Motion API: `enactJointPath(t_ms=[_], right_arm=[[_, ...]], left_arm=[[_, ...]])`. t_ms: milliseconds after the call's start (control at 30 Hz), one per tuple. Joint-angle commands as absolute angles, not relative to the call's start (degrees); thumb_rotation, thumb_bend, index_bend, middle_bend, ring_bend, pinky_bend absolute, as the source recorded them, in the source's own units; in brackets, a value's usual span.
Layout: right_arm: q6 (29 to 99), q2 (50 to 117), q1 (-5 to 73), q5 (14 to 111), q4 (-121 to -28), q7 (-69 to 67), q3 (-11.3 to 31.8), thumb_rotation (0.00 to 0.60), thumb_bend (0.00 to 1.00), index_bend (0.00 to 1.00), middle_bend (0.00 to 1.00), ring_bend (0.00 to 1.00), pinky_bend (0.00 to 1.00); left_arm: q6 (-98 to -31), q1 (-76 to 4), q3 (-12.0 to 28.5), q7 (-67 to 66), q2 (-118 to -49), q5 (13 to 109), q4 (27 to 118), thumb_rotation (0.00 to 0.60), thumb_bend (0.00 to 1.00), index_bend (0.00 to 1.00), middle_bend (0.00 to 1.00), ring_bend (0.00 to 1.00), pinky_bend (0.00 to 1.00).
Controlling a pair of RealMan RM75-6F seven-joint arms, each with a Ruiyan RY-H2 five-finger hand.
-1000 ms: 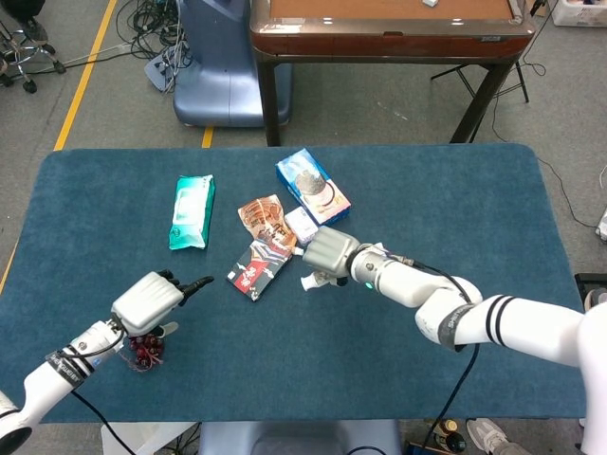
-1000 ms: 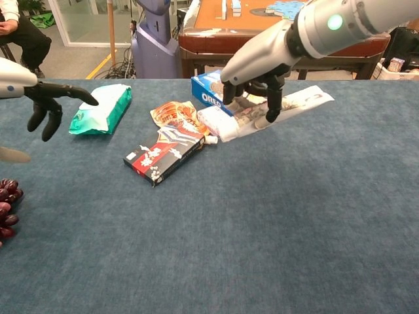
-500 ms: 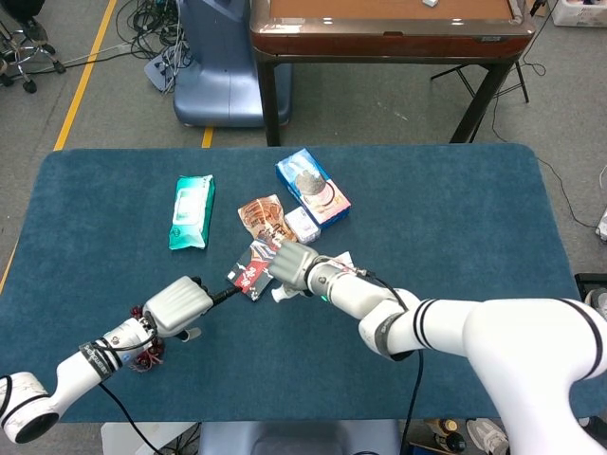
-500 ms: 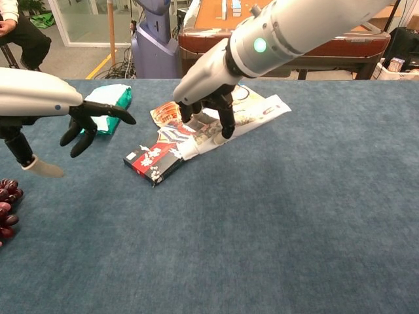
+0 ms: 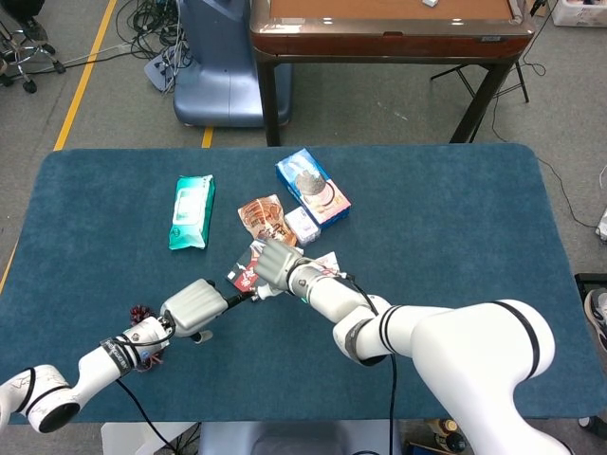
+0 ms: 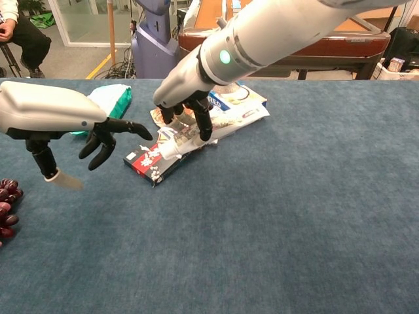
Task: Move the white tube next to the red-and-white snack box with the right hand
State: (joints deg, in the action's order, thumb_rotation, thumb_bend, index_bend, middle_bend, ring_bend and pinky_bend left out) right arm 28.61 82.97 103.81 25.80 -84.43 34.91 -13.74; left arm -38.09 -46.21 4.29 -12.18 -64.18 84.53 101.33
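My right hand [image 6: 185, 103] grips the white tube [image 6: 237, 116] near its capped end, and the tube slants down to the left. Its cap tip hangs just over the red-and-white snack box [image 6: 152, 161], which lies flat on the blue table. In the head view the right hand [image 5: 276, 263] covers most of the snack box [image 5: 246, 276], and the tube's flat tail [image 5: 326, 262] sticks out to the right. My left hand [image 6: 62, 118] hovers left of the box with its fingers [image 6: 110, 140] spread and nothing in it.
A blue Oreo box [image 5: 311, 187], a brown snack bag [image 5: 265, 216] and a small white box [image 5: 302, 225] lie just behind the snack box. A green wipes packet [image 5: 192, 210] sits further left. Red grapes [image 6: 5, 216] lie at the near left of the table [image 6: 294, 229].
My right hand has carried the tube leftward and lower, from beside the Oreo box to over the snack box. My left hand has moved right, closer to the snack box.
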Motion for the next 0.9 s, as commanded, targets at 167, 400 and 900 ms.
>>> enactJointPath(t_ms=[167,400,900], right_arm=[[29.08,83.7,104.49,25.34,-83.96,34.2,-13.74,0.6,1.0,0.83,0.72,0.71,0.47],[29.22,83.9,104.67,25.71,-83.98,33.61,-13.76,0.6,1.0,0.84,0.73,0.72,0.47],[29.19,83.29,103.83,28.03,-84.39,31.19,-12.44,0.6,1.0,0.86,0.74,0.74,0.47]], left_arm=[[-37.52,-47.36,3.91,-13.81,-65.52,82.53,100.73,0.6,0.2,0.04,0.55,0.53,0.38],[-37.37,-48.16,3.55,-14.68,-65.94,80.81,100.23,0.6,0.2,0.04,0.55,0.53,0.38],[-36.98,-49.17,1.85,-16.77,-66.77,77.8,99.19,0.6,0.2,0.06,0.55,0.53,0.39]])
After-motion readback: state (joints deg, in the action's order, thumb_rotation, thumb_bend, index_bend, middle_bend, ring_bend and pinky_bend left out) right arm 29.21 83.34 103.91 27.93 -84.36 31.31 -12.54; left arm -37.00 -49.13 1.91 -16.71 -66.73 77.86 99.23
